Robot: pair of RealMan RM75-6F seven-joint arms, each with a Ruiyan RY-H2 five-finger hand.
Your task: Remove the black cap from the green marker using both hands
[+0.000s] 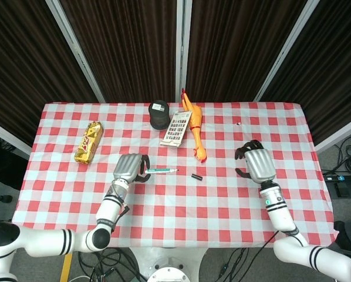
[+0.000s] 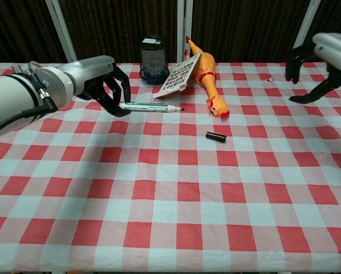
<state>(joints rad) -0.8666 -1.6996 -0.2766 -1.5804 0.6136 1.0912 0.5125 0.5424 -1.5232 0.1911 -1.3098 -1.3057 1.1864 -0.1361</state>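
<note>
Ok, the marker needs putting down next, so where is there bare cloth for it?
The near half of the table, below the black cap, is bare. So is the stretch between the cap and the right robot hand. It is crowded at the far middle: black can, card and rubber chicken.
</note>
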